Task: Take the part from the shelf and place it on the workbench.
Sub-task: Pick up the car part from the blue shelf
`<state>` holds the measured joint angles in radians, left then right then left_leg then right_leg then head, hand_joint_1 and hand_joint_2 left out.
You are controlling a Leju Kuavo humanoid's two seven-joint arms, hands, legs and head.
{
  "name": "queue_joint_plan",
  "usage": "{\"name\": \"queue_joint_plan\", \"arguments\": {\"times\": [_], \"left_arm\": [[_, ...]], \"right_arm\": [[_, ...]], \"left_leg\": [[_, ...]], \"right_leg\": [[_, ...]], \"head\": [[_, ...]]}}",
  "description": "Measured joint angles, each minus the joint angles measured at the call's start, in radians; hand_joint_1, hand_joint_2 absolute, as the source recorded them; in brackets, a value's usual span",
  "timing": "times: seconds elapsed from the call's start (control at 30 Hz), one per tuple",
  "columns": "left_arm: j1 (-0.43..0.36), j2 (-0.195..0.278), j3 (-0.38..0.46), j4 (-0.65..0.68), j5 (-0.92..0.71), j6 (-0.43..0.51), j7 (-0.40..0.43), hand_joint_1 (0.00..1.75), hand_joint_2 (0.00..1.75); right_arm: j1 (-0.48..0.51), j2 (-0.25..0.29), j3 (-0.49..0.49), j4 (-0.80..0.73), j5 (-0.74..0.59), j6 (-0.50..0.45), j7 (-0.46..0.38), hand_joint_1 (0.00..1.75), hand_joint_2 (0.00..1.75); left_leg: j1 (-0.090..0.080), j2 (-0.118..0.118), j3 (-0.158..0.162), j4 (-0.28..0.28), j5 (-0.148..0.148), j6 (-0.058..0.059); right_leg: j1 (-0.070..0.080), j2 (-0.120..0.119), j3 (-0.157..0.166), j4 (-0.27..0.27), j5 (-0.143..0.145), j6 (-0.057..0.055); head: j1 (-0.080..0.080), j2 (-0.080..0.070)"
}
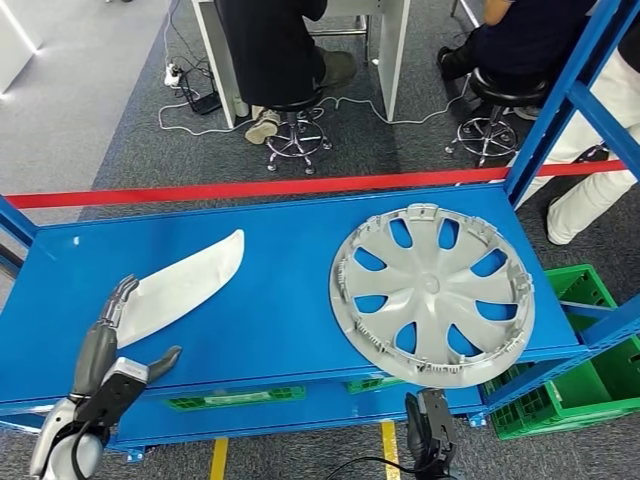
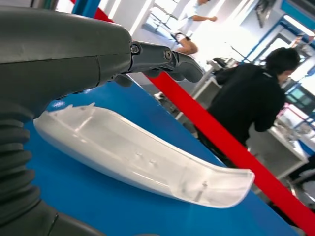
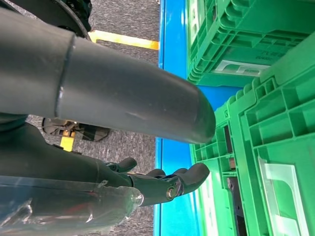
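A: Since the white part (image 1: 181, 288) lies flat on the blue shelf (image 1: 287, 300), well apart from the grey wheel cover (image 1: 432, 293) on that same shelf, which piece is being addressed?

B: The white part, in my judgement. The left hand (image 1: 113, 350) is at the part's near end, fingers (image 1: 119, 300) spread over its edge and thumb held apart below it. It grips nothing yet; the hand is wide, posed to close on the part.

A: Why approach from that end?

B: Probably because it is the end nearest the shelf's front edge, within the arm's reach.

A: And the right hand (image 3: 163, 184)?

B: It hangs below the shelf's front edge, beside the green crates (image 3: 260, 128), with nothing in it. Its fingers look loosely curled; whether they are closed I cannot tell.

A: Status?

B: The part is on the shelf, not lifted.
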<state>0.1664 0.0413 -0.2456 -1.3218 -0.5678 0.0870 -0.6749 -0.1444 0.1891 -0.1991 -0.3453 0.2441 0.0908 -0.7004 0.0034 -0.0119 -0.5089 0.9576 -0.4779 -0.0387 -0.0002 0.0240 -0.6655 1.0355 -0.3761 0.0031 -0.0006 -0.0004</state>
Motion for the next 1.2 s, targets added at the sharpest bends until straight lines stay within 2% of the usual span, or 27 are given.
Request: {"name": "queue_joint_plan", "arguments": {"times": [0.37, 0.5, 0.67, 0.8, 0.97, 1.2], "left_arm": [[0.016, 0.033, -0.038, -0.027, -0.004, 0.008, 0.011, 0.00, 1.75], [0.018, 0.065, -0.067, -0.027, -0.050, 0.034, 0.089, 0.00, 1.75], [-0.003, 0.079, -0.081, -0.013, -0.169, 0.101, 0.261, 0.00, 1.75], [-0.051, 0.071, -0.080, 0.039, -0.273, 0.122, 0.356, 0.00, 1.75], [-0.130, 0.040, -0.062, 0.134, -0.408, 0.135, 0.433, 0.00, 1.75], [-0.251, -0.014, -0.023, 0.300, -0.508, 0.140, 0.443, 0.00, 1.75]], "right_arm": [[-0.007, 0.000, -0.001, 0.007, 0.004, 0.001, 0.000, 0.00, 0.00], [-0.011, 0.000, -0.006, 0.008, 0.012, 0.004, 0.000, 0.00, 0.00], [-0.015, 0.000, -0.019, 0.010, 0.026, 0.005, 0.000, 0.00, 0.00], [-0.023, 0.001, -0.024, 0.014, 0.042, 0.008, 0.000, 0.00, 0.00], [-0.033, 0.004, -0.026, 0.017, 0.065, 0.013, 0.005, 0.00, 0.00], [-0.049, 0.013, -0.028, 0.021, 0.090, 0.019, 0.020, 0.00, 0.00]], "left_leg": [[-0.004, 0.000, 0.001, 0.001, 0.007, 0.005], [-0.004, 0.000, 0.001, 0.001, 0.007, 0.006], [-0.004, 0.000, 0.001, 0.001, 0.007, 0.006], [-0.004, 0.000, 0.001, 0.001, 0.007, 0.006], [-0.005, 0.000, 0.000, 0.002, 0.008, 0.007], [-0.005, 0.000, 0.000, 0.002, 0.009, 0.008]], "right_leg": [[-0.004, 0.000, 0.006, -0.010, 0.011, 0.008], [-0.004, 0.000, 0.006, -0.010, 0.011, 0.008], [-0.005, -0.001, 0.006, -0.011, 0.011, 0.009], [-0.005, -0.001, 0.006, -0.011, 0.012, 0.009], [-0.005, -0.001, 0.006, -0.011, 0.013, 0.010], [-0.006, -0.001, 0.006, -0.011, 0.014, 0.011]], "head": [[0.000, 0.000], [0.000, 0.000], [0.000, 0.000], [0.000, 0.000], [0.000, 0.000], [0.000, 0.000]]}}
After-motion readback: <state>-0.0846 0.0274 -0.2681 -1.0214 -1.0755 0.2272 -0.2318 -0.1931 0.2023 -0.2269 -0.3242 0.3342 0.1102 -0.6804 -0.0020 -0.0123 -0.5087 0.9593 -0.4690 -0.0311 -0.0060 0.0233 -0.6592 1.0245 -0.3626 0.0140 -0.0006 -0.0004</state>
